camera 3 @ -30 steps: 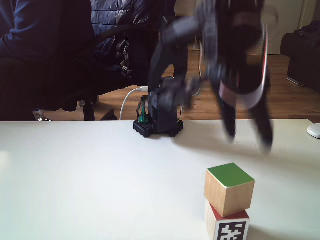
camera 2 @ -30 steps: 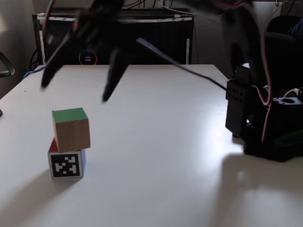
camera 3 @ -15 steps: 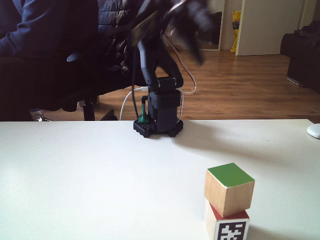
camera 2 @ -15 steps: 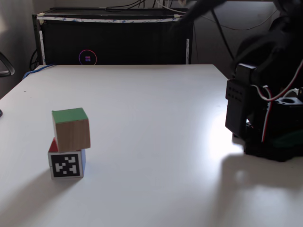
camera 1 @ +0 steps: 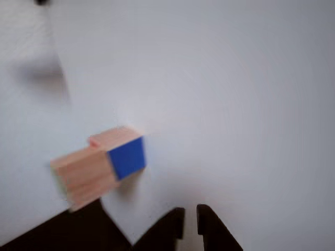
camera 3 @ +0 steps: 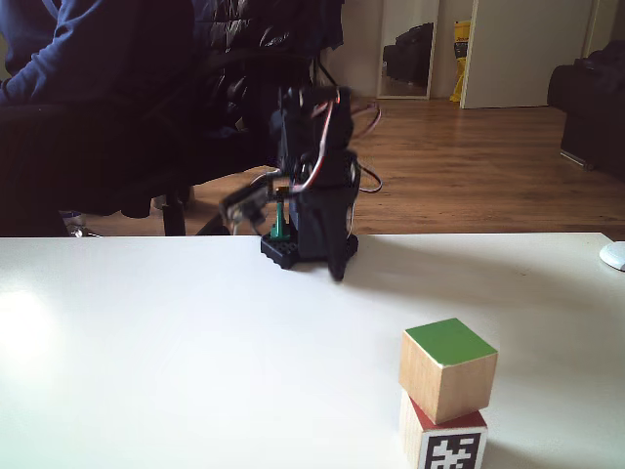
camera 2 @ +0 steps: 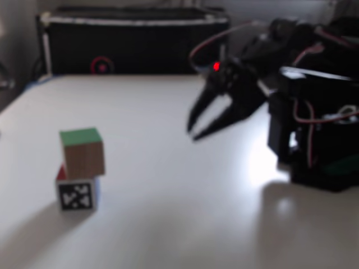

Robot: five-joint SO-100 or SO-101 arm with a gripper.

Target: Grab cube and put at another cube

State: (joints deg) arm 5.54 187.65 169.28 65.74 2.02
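Note:
The cube (camera 2: 82, 151) with the green top rests on another cube (camera 2: 77, 193), whose front carries a black-and-white marker, at the table's left in a fixed view. In a fixed view the same stack stands front right, the cube (camera 3: 447, 371) on another cube (camera 3: 444, 445). The other view shows the cube (camera 1: 84, 175) against another cube (camera 1: 125, 157), blue face toward me. My gripper (camera 2: 192, 133) hangs far right of the stack, close to the arm base, fingertips nearly touching and holding nothing. It points down in front of the base (camera 3: 338, 266) and sits at the bottom edge (camera 1: 190, 212) of the other view.
The arm base (camera 2: 320, 151) takes up the table's right side. A black box (camera 2: 134, 45) stands behind the table's far edge. A person (camera 3: 88, 98) sits in a chair beyond the table. A white mouse (camera 3: 613, 256) lies at the right edge.
The arm has swung away from above the stack and folded back toward its base. The wide-open fingers have closed together. The two cubes have not moved.

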